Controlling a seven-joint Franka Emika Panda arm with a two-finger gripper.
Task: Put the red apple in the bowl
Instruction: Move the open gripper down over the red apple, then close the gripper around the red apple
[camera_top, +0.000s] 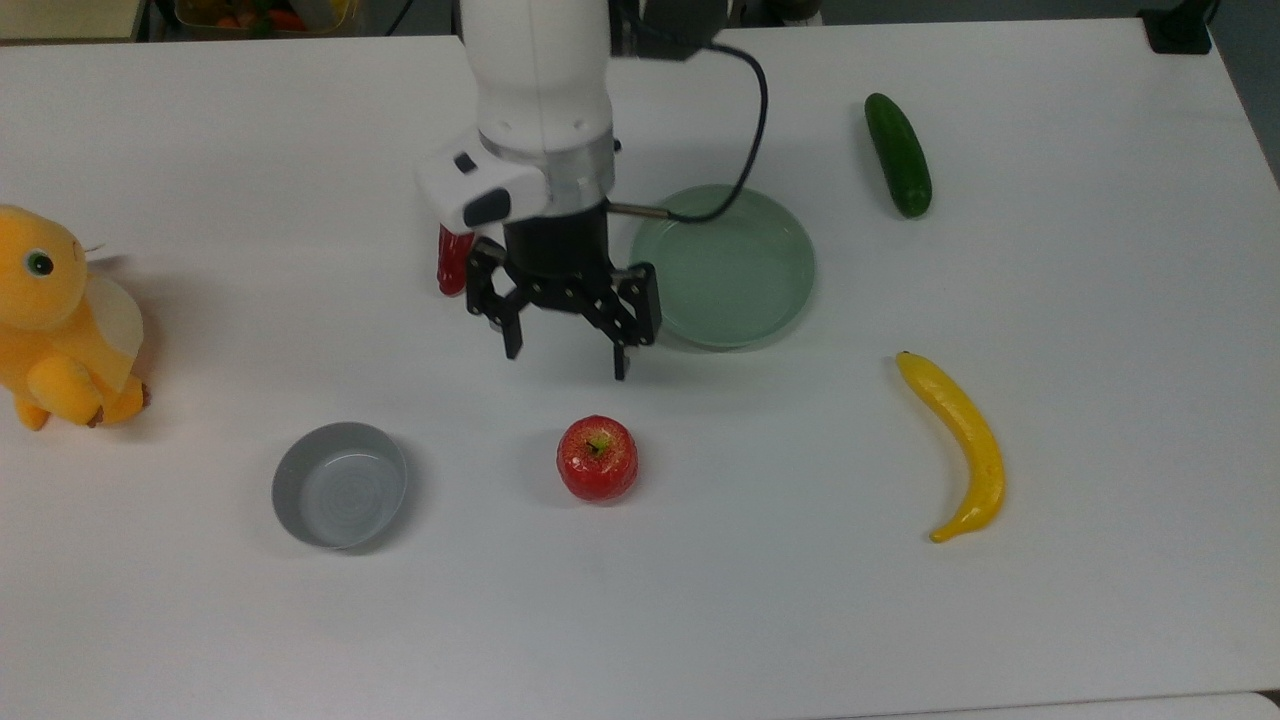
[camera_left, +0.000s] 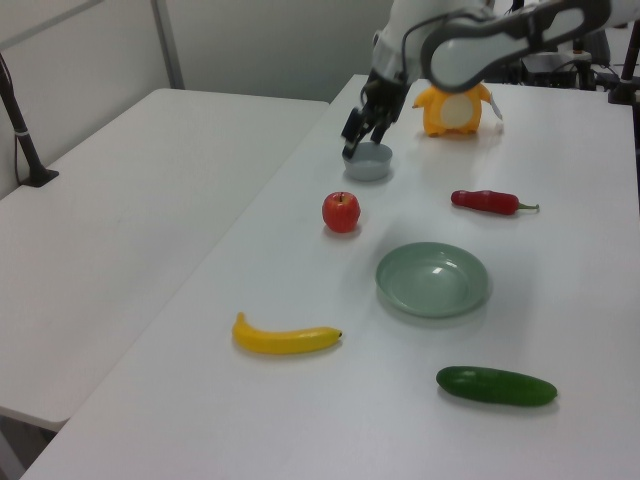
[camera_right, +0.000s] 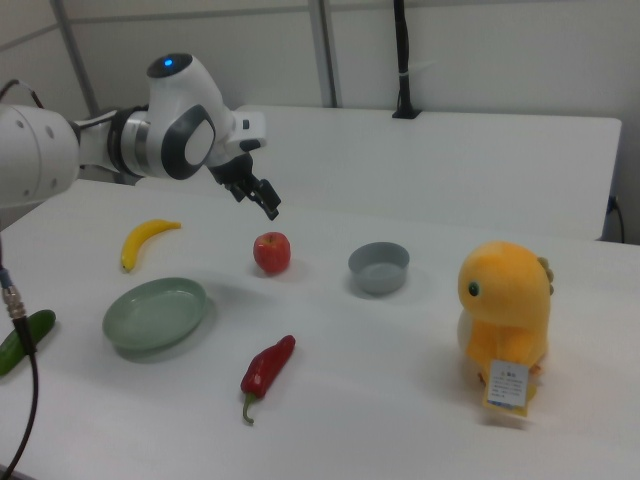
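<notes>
The gripper (camera_top: 565, 362) hangs wide open and empty, short of the apple (camera_top: 597, 458), still moving towards it. The bowl (camera_top: 340, 485) sits apart from the apple, empty.

White table (camera_top: 1100, 300), scattered toy produce

White arm reaches in from the top view's upper edge, wrist angled down. Black gripper (camera_top: 566, 355) hangs in the air above the table, fingers (camera_top: 513, 340) spread wide, nothing between them, tips pointing down.
</notes>
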